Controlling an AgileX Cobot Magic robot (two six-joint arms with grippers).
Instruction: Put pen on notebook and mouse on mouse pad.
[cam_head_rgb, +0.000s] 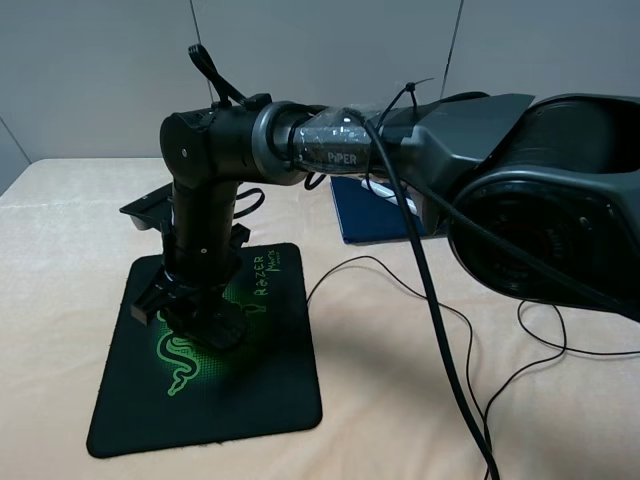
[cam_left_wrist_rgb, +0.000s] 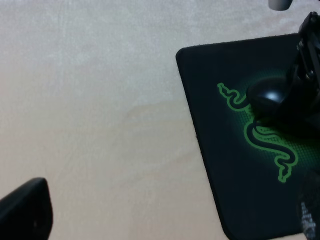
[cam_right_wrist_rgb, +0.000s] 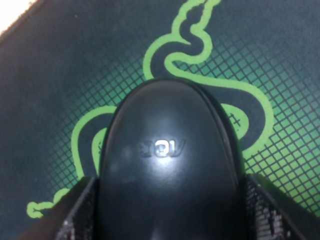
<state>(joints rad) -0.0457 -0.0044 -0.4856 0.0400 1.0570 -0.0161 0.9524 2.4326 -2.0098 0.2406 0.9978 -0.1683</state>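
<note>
A: Mouse pad (cam_head_rgb: 120, 420) — where is it?
B: Lower left of the high view, flat on the beige worktop (cam_head_rgb: 400, 400); nothing sits on it but the mouse.
A: And the notebook (cam_head_rgb: 360, 215)?
B: Upper centre, partly behind the arm.
A: The mouse (cam_right_wrist_rgb: 167, 165)?
B: On the pad's green logo, clamped between the right tool's (cam_right_wrist_rgb: 165, 220) fingers (cam_right_wrist_rgb: 75, 215).
A: Left tool (cam_left_wrist_rgb: 25, 210)?
B: Only a dark corner shows; it is empty, but I cannot tell whether it is open or shut.

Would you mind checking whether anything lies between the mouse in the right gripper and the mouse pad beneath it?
Nothing visible does. The right gripper holds the mouse directly over the mouse pad, above its green logo, with only bare pad showing around it.
</note>
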